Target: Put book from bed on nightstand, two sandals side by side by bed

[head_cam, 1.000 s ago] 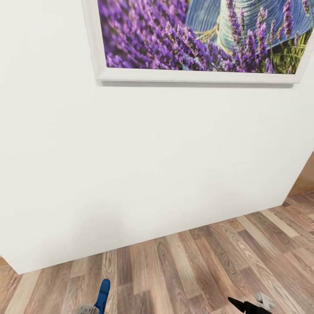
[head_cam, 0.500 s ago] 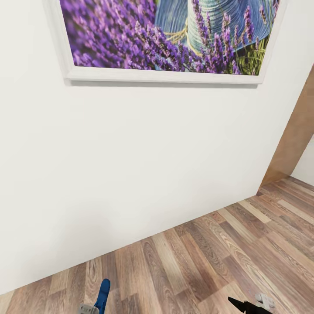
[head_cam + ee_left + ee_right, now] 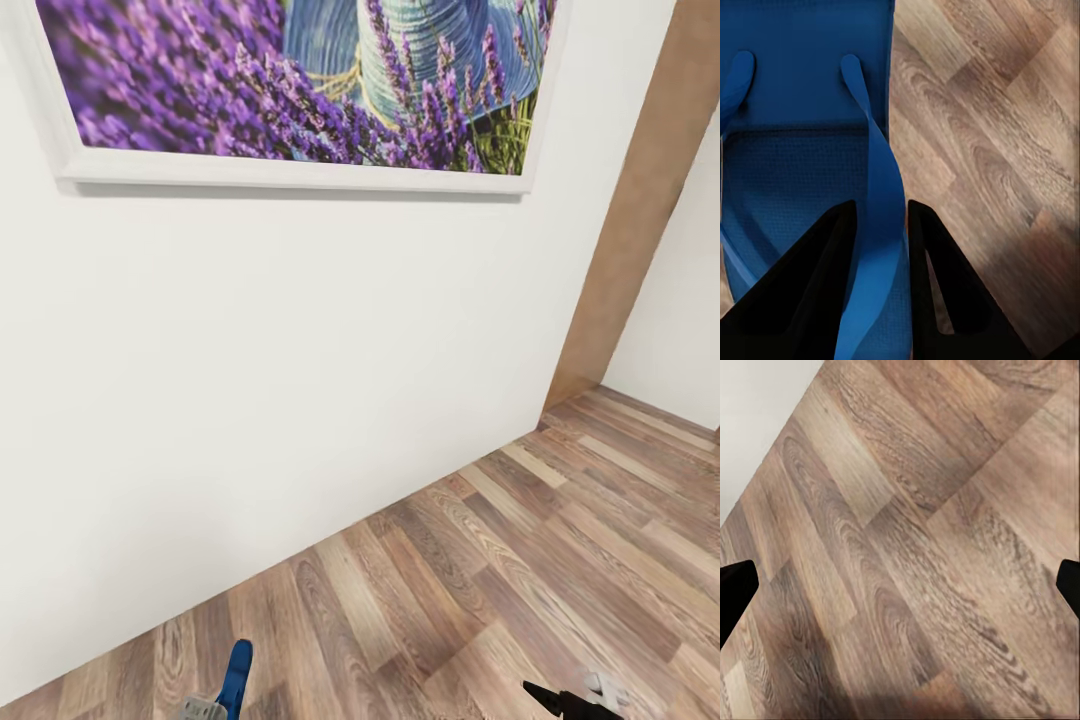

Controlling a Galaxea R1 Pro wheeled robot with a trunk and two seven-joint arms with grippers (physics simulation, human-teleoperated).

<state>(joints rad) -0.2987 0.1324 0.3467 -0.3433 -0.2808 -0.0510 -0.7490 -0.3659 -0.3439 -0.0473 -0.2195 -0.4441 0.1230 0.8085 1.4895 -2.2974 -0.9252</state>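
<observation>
The left end effector [image 3: 880,281] is clamped on a strap of the bright blue flat sandal [image 3: 802,150], whose sole hangs beyond its fingertips over the brown wood-plank floor [image 3: 520,570]. The right end effector [image 3: 900,585] is spread wide, holding nothing, above the same floor.

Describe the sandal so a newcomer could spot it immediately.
Start at the big lavender picture on the white wall, then drop to the wood floor. Over its near edge, the left claw pinches the strap of a sandal, the sole bright blue item.
</observation>
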